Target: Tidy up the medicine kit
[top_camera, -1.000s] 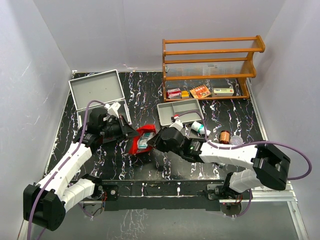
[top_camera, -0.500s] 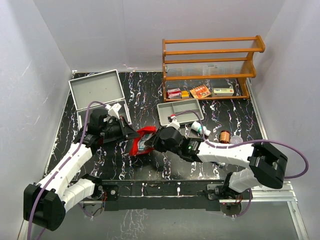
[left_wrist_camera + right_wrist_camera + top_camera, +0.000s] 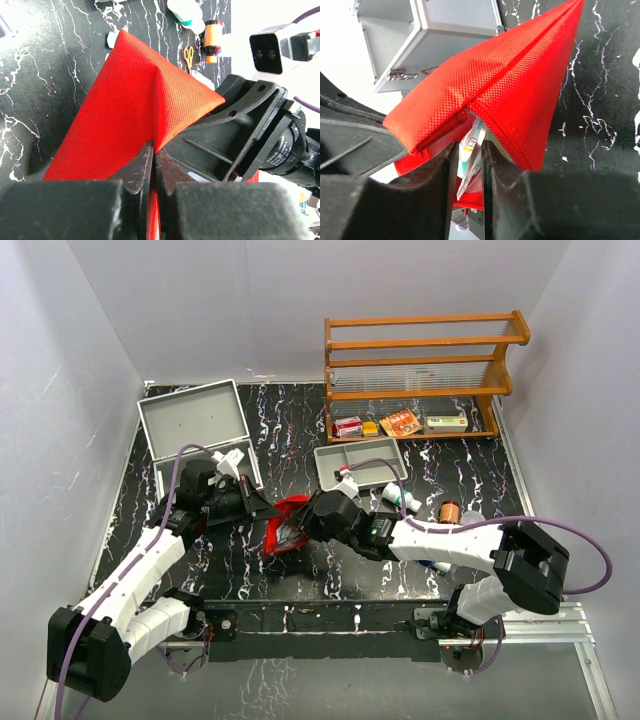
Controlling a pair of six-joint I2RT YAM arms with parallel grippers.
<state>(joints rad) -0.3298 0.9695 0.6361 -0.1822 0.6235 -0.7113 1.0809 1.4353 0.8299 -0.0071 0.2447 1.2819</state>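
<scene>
Subject of inspection: red pouch (image 3: 288, 525), held up above the black marbled counter (image 3: 300, 430) and worked by both arms.

Left end effector (image 3: 152, 167): jaws fully closed, pinching one fabric edge of the pouch. Judged purpose: to lift that flap clear and hold the mouth open as a tent, so the other arm has access.

Right end effector (image 3: 468, 155): jaws narrow, closed on a flat packet (image 3: 468, 152) that stands on edge between them, right at the open mouth of the pouch beneath the zip seam. Judged purpose: to pass the packet through the opening. Whether it is going in or coming out cannot be told.

Medicine kit (image 3: 195, 420): beyond the pouch and to its left, lid raised, interior facing up. The left arm hides part of its base. It stands apart from the pouch, and neither end effector touches it.

Other items: a grey tray (image 3: 360, 462) just beyond the pouch to its right, and a wooden rack (image 3: 420, 370) farther beyond the pouch on that side, with small boxes on its lowest shelf.

Markings: the packet bears teal and white print, too small and too hidden to read. No legible brand, label or writing appears on the pouch, the kit or the rack boxes.
</scene>
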